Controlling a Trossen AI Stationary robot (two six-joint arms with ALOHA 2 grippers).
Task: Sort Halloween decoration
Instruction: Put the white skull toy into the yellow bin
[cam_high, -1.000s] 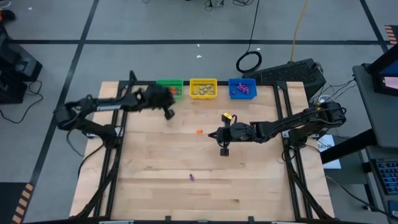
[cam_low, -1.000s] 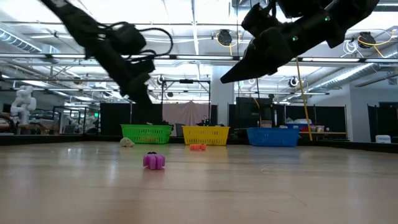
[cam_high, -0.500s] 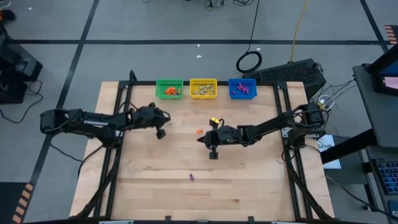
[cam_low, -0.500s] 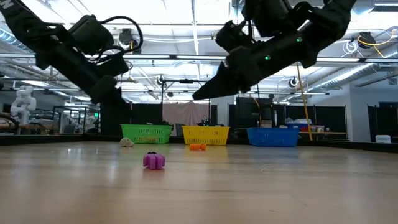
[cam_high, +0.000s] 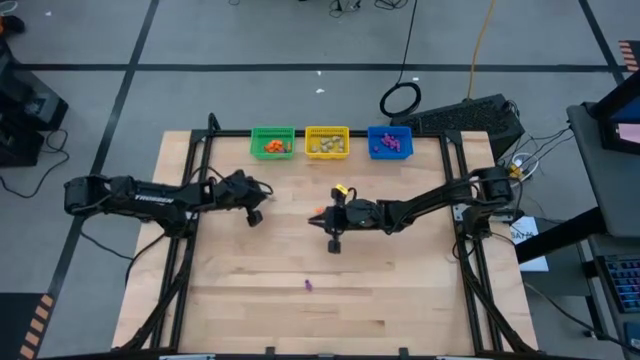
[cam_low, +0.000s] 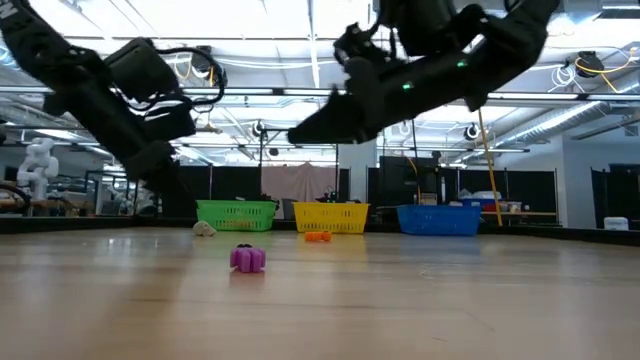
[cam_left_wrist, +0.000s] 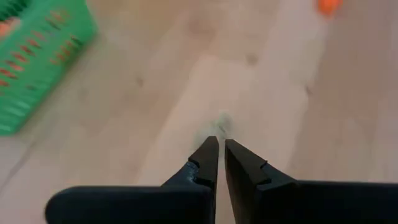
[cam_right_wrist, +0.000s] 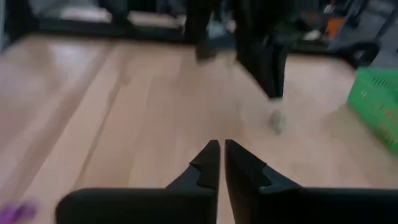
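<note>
3 loose trinkets are shown on the table (cam_high: 400, 300): a pale piece (cam_left_wrist: 222, 122) just ahead of the left gripper (cam_left_wrist: 221, 149), whose jaws are nearly closed and empty; an orange piece (cam_low: 317, 237) beside the right gripper (cam_high: 334, 245), closed and empty; and a purple piece (cam_low: 247, 258) well apart. Jaws are best widened before descent.

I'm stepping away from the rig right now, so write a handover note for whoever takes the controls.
Left gripper: nearly shut, empty, above the wooden table left of centre.
Right gripper: shut, empty, mid-table.
Done: trinkets already lie in the green plastic basket, yellow basket and blue basket.
Left: the tiny orange trinket beside the right arm, purple trinket nearer the front edge, and pale beige trinket by the green basket.
</note>
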